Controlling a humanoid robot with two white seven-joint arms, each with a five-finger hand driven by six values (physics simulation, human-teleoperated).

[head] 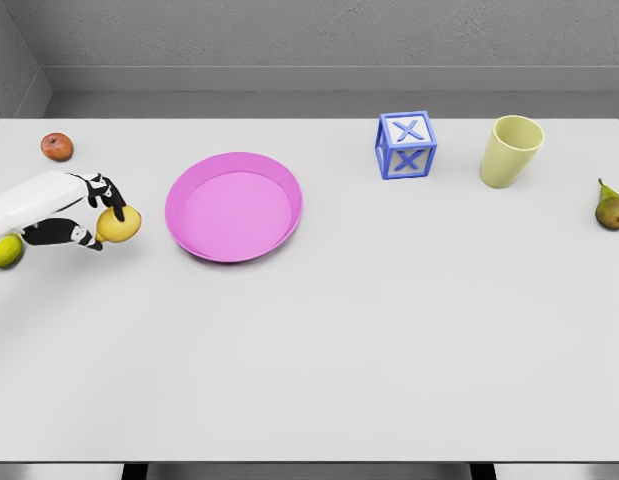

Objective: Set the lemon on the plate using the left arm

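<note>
A yellow lemon (121,225) sits at the left of the white table, just left of the pink plate (234,207). My left hand (97,215) comes in from the left edge and has its black-jointed fingers curled around the lemon, which looks slightly off the tabletop. The plate is round with a raised rim and holds nothing. The right arm is out of view.
A red apple (57,147) lies at the far left back. A yellow-green fruit (4,251) peeks out under my left forearm. A blue letter block (406,145), a pale yellow cup (511,150) and a pear (612,208) stand at the right.
</note>
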